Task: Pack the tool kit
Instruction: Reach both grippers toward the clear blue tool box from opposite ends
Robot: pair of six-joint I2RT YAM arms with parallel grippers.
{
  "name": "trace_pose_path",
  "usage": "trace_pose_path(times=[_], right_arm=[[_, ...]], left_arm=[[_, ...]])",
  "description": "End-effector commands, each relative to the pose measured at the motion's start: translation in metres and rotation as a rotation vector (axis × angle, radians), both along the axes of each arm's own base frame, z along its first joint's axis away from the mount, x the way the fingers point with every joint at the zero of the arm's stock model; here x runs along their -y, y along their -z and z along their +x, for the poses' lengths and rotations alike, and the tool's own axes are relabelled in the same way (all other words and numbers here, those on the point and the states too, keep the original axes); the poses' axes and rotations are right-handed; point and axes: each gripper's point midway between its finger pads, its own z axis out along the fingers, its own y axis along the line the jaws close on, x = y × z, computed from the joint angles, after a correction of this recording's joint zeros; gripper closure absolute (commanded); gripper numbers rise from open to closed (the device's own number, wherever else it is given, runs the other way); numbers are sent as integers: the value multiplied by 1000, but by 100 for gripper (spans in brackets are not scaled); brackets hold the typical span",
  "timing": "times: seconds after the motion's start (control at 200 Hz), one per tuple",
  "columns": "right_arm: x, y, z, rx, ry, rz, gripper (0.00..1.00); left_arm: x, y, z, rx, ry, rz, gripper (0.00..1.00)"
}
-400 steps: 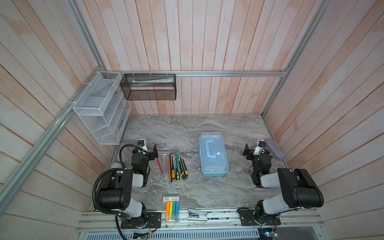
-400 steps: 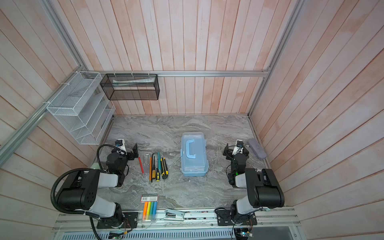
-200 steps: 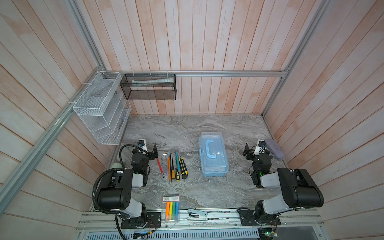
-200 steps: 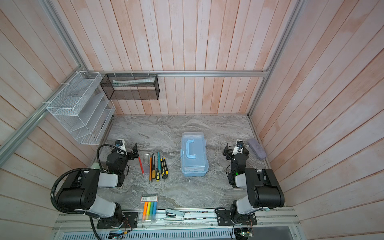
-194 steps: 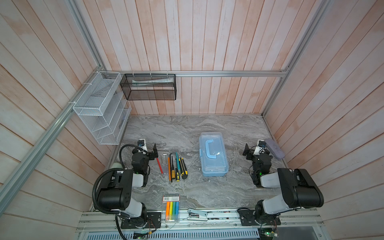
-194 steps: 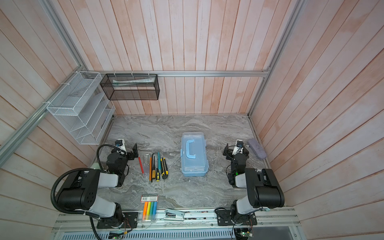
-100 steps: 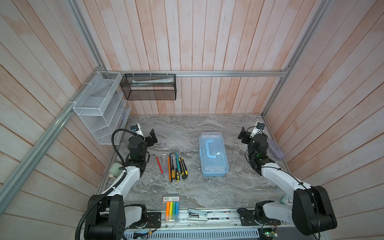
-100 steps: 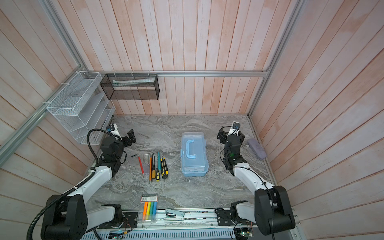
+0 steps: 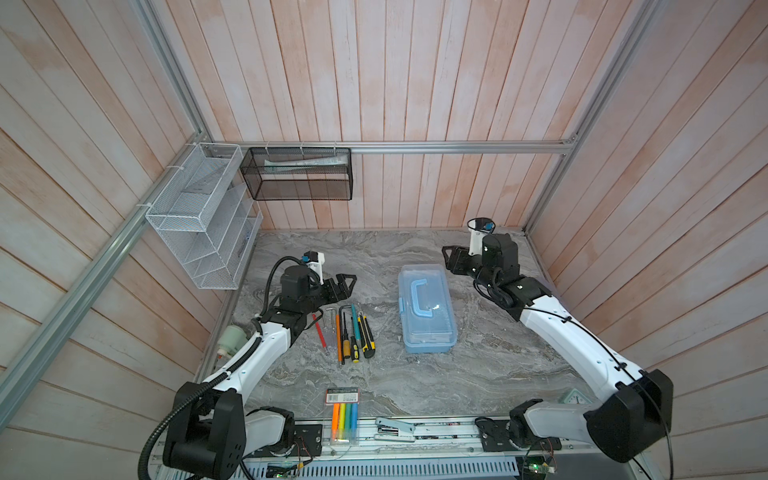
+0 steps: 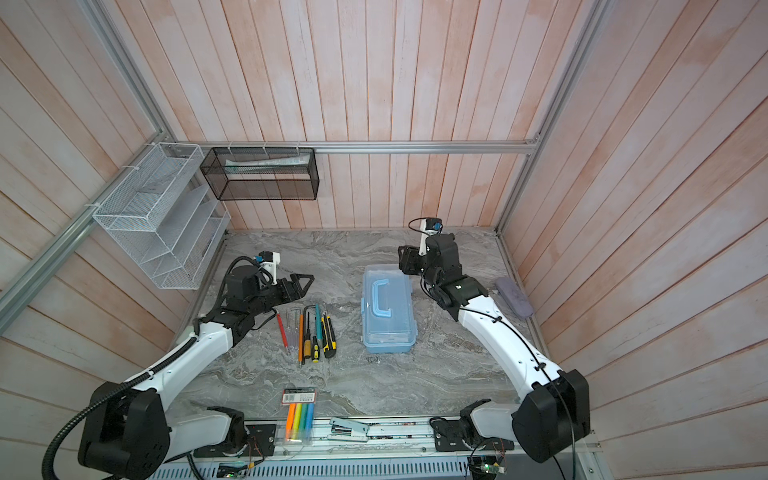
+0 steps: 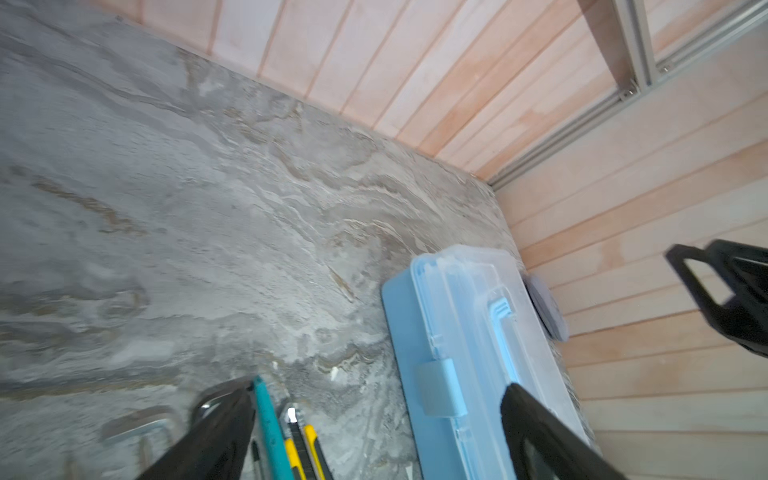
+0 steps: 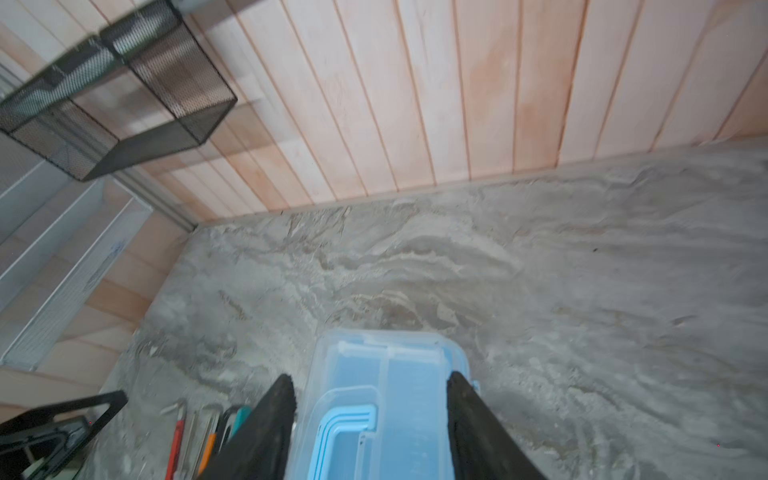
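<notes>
Two grippers hold nothing: the left gripper (image 9: 347,284) is spread wide by the row of hand tools (image 9: 353,328), and the right gripper (image 9: 449,259) has its fingers parted near the far end of the tool kit (image 9: 428,332). The kit sits lid on top mid-table (image 9: 415,376). The marker pack (image 9: 343,419) has a red-and-white barcode label, its print too small to read.

No legible txt, nos. or brand anywhere. Only candidate: red/white header card (image 9: 342,395) on marker pack (image 9: 344,422) at bench front edge. Its print is too small to read in both top views.
</notes>
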Motion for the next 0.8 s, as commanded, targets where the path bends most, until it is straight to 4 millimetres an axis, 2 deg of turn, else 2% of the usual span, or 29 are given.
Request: trace_pose_path(times=[0.0, 0.145, 0.23, 0.3, 0.455, 0.795], right_arm=[[-29, 34, -22, -179, -133, 66, 43], [-47, 49, -26, -233, -195, 98, 44], [-57, 63, -31, -283, -236, 110, 45], [-62, 74, -36, -320, -259, 125, 50], [-65, 94, -47, -372, -268, 104, 61], [-66, 123, -67, -458, -303, 90, 61]], left_arm=[[30, 2, -10, -54, 93, -46, 8], [64, 11, -19, -81, 175, -67, 13], [78, 20, -23, -99, 196, -68, 14], [85, 26, -24, -115, 205, -70, 17], [92, 37, -25, -142, 206, -69, 25], [92, 52, -27, -171, 191, -51, 25]])
